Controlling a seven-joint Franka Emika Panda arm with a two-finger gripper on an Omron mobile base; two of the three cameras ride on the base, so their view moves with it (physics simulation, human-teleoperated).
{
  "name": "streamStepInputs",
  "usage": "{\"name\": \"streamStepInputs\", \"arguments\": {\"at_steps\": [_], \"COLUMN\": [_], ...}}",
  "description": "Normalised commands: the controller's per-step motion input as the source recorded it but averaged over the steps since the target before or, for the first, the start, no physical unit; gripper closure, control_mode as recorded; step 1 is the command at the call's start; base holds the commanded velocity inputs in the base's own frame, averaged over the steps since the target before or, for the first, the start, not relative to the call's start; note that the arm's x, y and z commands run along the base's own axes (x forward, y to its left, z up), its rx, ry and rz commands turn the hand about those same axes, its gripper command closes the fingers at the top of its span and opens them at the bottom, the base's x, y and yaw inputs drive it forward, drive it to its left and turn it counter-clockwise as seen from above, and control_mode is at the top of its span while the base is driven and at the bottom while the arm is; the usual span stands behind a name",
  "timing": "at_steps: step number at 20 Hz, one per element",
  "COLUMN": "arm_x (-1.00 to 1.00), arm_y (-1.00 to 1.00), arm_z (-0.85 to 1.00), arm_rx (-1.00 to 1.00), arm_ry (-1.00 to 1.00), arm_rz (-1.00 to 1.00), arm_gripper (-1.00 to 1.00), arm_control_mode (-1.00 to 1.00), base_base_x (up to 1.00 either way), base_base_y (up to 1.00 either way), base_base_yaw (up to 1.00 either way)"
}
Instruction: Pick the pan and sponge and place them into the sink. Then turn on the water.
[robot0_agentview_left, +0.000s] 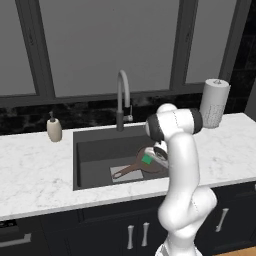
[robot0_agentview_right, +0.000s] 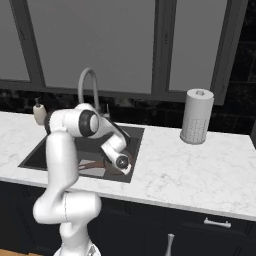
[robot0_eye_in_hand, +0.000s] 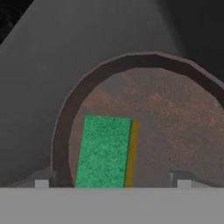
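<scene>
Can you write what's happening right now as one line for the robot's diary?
pan: in sink | sponge: lying in pan | claw: open above sponge | faucet: no water seen

A dark brown pan (robot0_eye_in_hand: 175, 113) with mottled rust-orange patches and a reddish-brown handle lies in the dark grey sink (robot0_agentview_left: 95, 150), over a light grey plate (robot0_agentview_left: 120, 176). Inside the pan, a sponge (robot0_eye_in_hand: 103, 151) shows a speckled green top and a yellow edge. White marble countertop (robot0_agentview_left: 35, 170), veined in pale grey, surrounds the basin. At the far edge stand a grey faucet (robot0_agentview_left: 122, 95) on a dark base, a beige soap dispenser (robot0_agentview_left: 54, 129) to the left, and a white, finely dotted paper towel roll (robot0_agentview_left: 215, 102) to the right. Cabinets (robot0_agentview_left: 125, 230) below are near-black with silver handles.
</scene>
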Motion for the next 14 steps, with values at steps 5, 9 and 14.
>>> {"name": "streamStepInputs", "arguments": {"at_steps": [5,9,14], "arm_x": [-0.05,0.00,-0.14], "arm_y": [-0.05,0.04,0.08], "arm_z": [0.92,1.00,1.00], "arm_rx": [0.14,0.01,-0.04], "arm_ry": [0.03,0.20,0.25], "arm_rz": [0.19,0.09,0.00], "arm_gripper": [-1.00,-1.00,-1.00], "arm_control_mode": [-1.00,-1.00,-1.00], "base_base_x": [0.00,0.00,0.00], "base_base_y": [0.00,0.00,0.00], "base_base_yaw": [0.00,0.00,0.00]}}
